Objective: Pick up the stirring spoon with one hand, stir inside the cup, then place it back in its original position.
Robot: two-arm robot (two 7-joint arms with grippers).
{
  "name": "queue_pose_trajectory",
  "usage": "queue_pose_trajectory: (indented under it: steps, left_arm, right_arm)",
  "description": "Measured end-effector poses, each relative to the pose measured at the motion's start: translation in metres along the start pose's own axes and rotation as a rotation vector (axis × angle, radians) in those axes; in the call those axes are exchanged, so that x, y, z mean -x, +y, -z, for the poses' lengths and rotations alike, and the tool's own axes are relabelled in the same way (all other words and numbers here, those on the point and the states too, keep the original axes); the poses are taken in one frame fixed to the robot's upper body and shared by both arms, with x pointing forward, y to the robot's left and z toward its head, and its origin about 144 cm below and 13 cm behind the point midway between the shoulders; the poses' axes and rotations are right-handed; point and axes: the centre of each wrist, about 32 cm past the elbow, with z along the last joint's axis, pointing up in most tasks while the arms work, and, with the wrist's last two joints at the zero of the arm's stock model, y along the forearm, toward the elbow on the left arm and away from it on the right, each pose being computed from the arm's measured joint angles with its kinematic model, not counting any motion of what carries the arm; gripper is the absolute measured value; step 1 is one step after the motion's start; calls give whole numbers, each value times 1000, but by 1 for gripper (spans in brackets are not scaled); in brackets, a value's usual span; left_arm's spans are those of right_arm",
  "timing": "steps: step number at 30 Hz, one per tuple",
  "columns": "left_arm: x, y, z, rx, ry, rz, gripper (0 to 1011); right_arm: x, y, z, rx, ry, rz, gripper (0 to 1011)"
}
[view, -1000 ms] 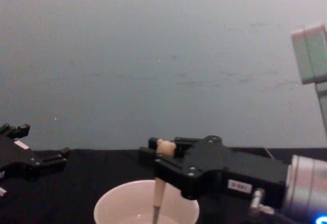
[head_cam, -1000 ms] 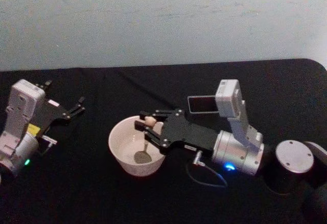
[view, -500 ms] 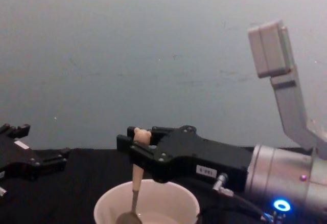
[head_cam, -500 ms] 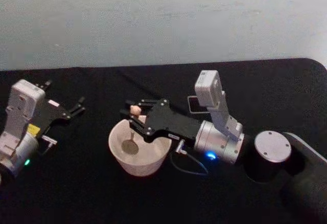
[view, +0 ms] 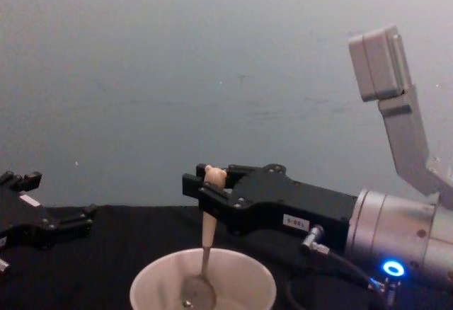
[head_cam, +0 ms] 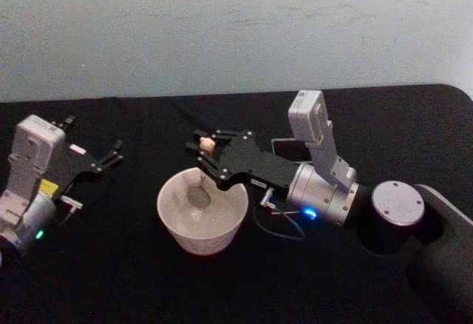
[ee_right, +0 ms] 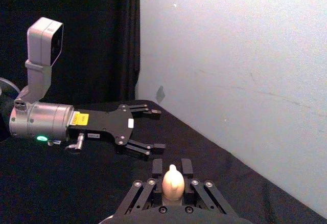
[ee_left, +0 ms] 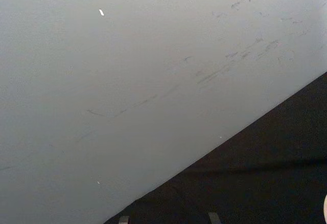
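The white cup point(head_cam: 198, 240) point(view: 152, 284) stands on the black table in front of me. Above its far rim my right gripper point(head_cam: 208, 149) point(view: 210, 180) is shut on the cream handle of the stirring spoon point(head_cam: 202, 172) point(view: 207, 233). The spoon hangs nearly upright, and its metal bowl sits low inside the cup. In the right wrist view the spoon's bear head point(ee_right: 172, 182) pokes up between the fingers. My left gripper point(head_cam: 112, 154) point(view: 67, 224) point(ee_right: 151, 129) rests open at the table's left side, away from the cup.
A dark grey holder point(head_cam: 283, 147) stands behind the right arm, partly hidden by it. A thin cable point(head_cam: 284, 229) loops from the right wrist beside the cup. The pale wall rises just behind the table's far edge.
The right gripper has carried the spoon around inside the cup, from the near right side to the left, then to the far side now. The left arm has not moved.
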Motion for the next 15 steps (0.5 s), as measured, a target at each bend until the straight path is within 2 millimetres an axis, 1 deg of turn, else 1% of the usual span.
queue_pose_trajectory:
  steps: [15]
  left_arm:
    - [0,0,0,0,0,0,1001]
  right_arm:
    - [-4,-3,-1,5,-10,19,212]
